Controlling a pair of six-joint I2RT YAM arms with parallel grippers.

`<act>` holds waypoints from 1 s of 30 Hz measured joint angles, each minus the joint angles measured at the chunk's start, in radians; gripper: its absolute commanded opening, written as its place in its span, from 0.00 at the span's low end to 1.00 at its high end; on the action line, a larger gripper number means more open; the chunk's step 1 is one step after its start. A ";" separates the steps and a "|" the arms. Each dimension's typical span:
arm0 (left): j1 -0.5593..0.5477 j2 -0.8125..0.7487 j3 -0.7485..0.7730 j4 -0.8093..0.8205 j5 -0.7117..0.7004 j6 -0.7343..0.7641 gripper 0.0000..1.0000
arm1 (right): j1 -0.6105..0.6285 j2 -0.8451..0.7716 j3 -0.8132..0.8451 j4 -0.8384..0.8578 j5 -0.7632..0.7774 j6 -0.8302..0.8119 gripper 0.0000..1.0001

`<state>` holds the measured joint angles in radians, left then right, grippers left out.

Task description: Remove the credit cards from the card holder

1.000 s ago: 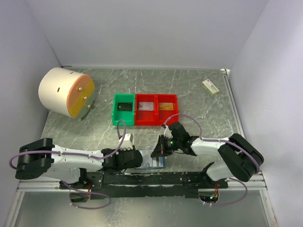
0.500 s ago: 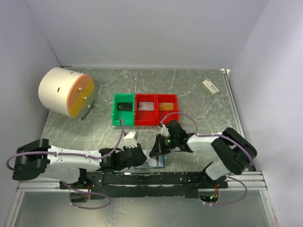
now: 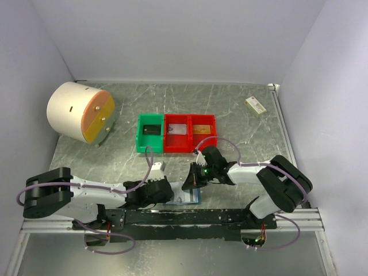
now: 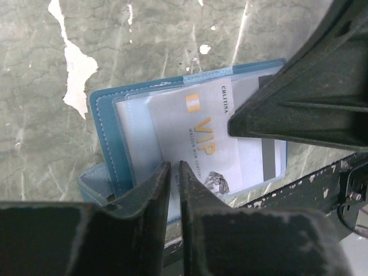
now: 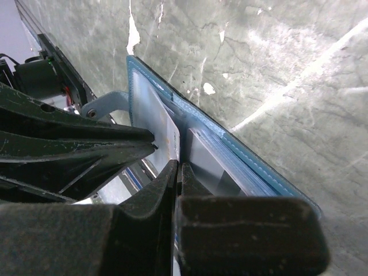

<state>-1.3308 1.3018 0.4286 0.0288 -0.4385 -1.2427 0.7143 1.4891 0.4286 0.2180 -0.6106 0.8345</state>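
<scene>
The blue card holder (image 3: 187,199) lies open on the table by the front rail; it also shows in the left wrist view (image 4: 106,132) and the right wrist view (image 5: 247,155). A white credit card (image 4: 201,138) with gold "VIP" letters sticks partly out of its clear pocket. My right gripper (image 3: 188,185) is shut on that card's edge (image 5: 171,135), with its jaws (image 5: 180,165) pinched together. A darker card (image 5: 210,161) sits in the pocket beside it. My left gripper (image 3: 168,194) is shut, and its tips (image 4: 174,167) rest on the holder's near left part.
A green bin (image 3: 150,132) and a red double bin (image 3: 190,133) stand behind the holder. A white drum with an orange face (image 3: 77,112) is at the far left, and a small cream box (image 3: 256,104) at the far right. The black rail (image 3: 190,217) runs just in front.
My right gripper has barely moved and stays at the holder. My left gripper edged forward, then drew back slightly to the left.
</scene>
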 measured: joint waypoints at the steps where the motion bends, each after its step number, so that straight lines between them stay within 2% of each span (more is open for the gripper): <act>1: 0.001 0.011 0.008 -0.004 0.000 -0.003 0.10 | -0.003 -0.001 0.000 -0.001 0.000 0.000 0.01; 3: 0.001 0.028 0.035 -0.052 -0.010 -0.034 0.07 | -0.008 -0.004 0.000 -0.004 0.003 0.000 0.04; 10: -0.001 0.041 0.079 -0.152 -0.037 -0.143 0.07 | -0.006 -0.055 -0.017 0.012 0.010 0.019 0.18; 19: -0.002 0.048 0.081 -0.154 -0.039 -0.164 0.07 | 0.006 -0.068 -0.068 0.106 0.000 0.071 0.21; 21: -0.002 0.049 0.082 -0.154 -0.039 -0.164 0.07 | 0.017 -0.066 -0.068 0.118 0.000 0.074 0.20; 25: -0.002 0.049 0.082 -0.154 -0.040 -0.164 0.07 | 0.043 -0.048 -0.068 0.135 0.001 0.077 0.11; 27: -0.002 0.049 0.082 -0.154 -0.040 -0.165 0.07 | 0.050 -0.043 -0.070 0.139 0.006 0.087 0.04; 30: -0.002 0.048 0.082 -0.155 -0.040 -0.165 0.07 | 0.051 -0.045 -0.072 0.132 0.022 0.093 0.00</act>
<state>-1.3323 1.3502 0.5106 -0.1261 -0.4782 -1.4075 0.7658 1.4441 0.3565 0.3500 -0.5884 0.9279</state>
